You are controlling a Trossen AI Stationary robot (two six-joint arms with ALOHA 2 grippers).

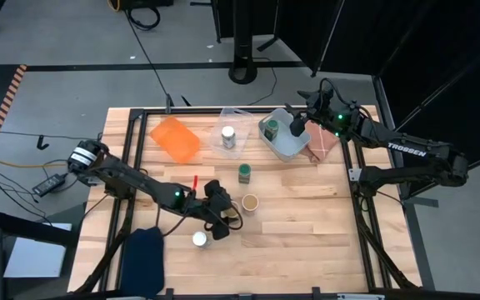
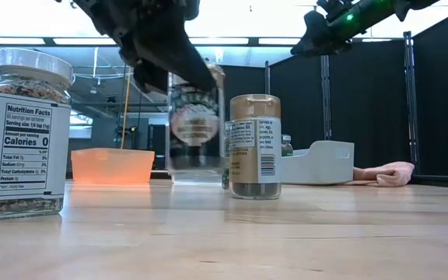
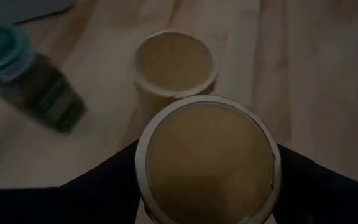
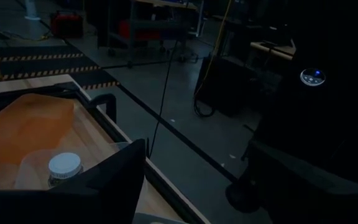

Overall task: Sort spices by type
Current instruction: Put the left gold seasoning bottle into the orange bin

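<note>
My left gripper (image 1: 220, 218) is near the table's middle, shut on a tan-topped spice jar (image 3: 207, 160). A second tan-topped jar (image 1: 250, 202) stands just to its right. A green-lidded jar (image 1: 244, 172) stands beyond that. A white-lidded jar (image 1: 199, 239) stands nearer the near edge. Another white-lidded jar (image 1: 228, 136) stands in the clear tray (image 1: 237, 117). Another green-lidded jar (image 1: 270, 127) stands in the grey-blue tray (image 1: 288, 147). My right gripper (image 1: 297, 125) hangs open above the grey-blue tray, holding nothing. My left gripper pinches the tan-topped jar's sides just below its top rim (image 3: 143, 163), one finger (image 3: 104, 186) on each side. The fingers come from above, slanting from the table's left. The jar stays upright, and in the low view its bottom (image 2: 197, 177) hangs clear of the table.
The orange tray (image 1: 174, 137) lies at the far left of the row of trays. A pink cloth (image 1: 319, 142) lies beside the grey-blue tray, and a dark blue cloth (image 1: 144, 254) at the near left edge. Bare wood shows to the near right.
</note>
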